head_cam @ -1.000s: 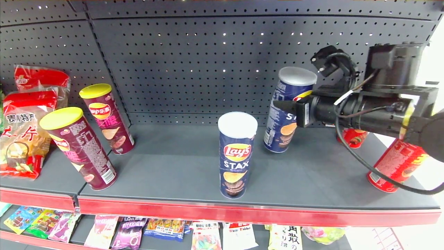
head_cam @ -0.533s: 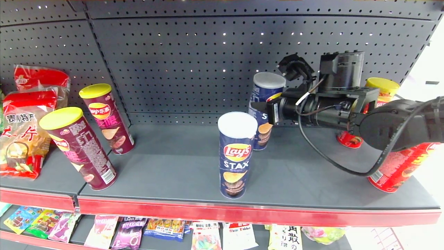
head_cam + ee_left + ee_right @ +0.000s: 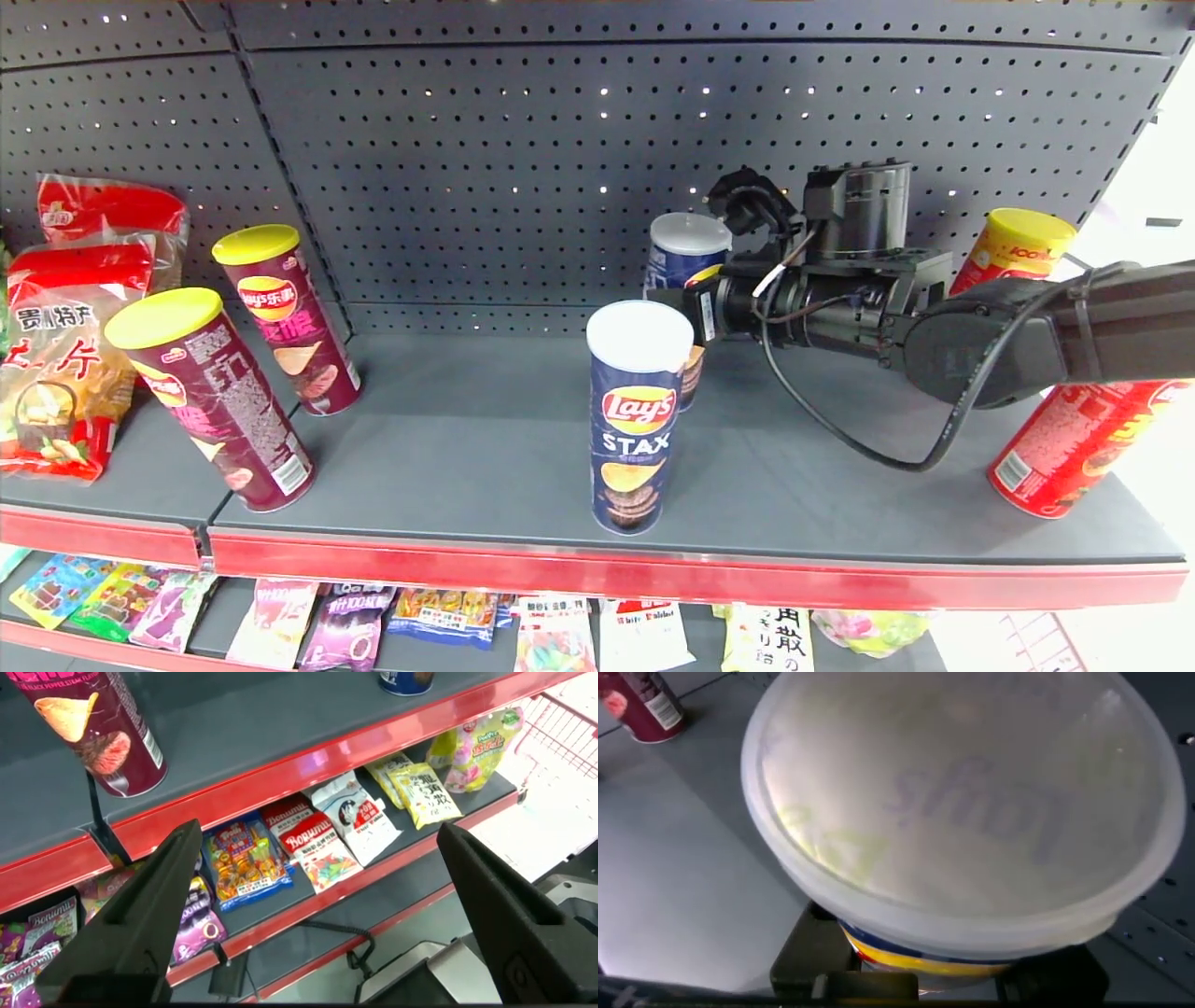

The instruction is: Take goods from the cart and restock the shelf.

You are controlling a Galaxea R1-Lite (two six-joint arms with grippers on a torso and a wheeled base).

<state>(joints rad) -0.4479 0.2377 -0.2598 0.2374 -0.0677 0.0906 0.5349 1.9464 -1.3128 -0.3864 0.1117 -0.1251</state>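
Observation:
My right gripper (image 3: 692,304) is shut on a blue chip can with a white lid (image 3: 689,248), holding it by the side near the pegboard back wall. The can stays upright, just behind another blue can (image 3: 638,420) standing near the front of the grey shelf (image 3: 467,448). The front can hides the held can's base. In the right wrist view the held can's lid (image 3: 971,803) sits close under the camera. My left gripper (image 3: 318,924) hangs open and empty below the shelf's red front edge (image 3: 327,761).
Two purple cans (image 3: 210,397) (image 3: 289,317) lean at the shelf's left, with snack bags (image 3: 65,345) beyond them. Red cans (image 3: 1074,439) (image 3: 1008,247) stand at the right end. Snack packets (image 3: 560,635) fill the lower shelf. Bare shelf lies between the purple and blue cans.
My right arm has carried the blue can leftward and deeper into the shelf, lowering it behind the front blue can. The top of the red can with a yellow lid at the right is now uncovered.

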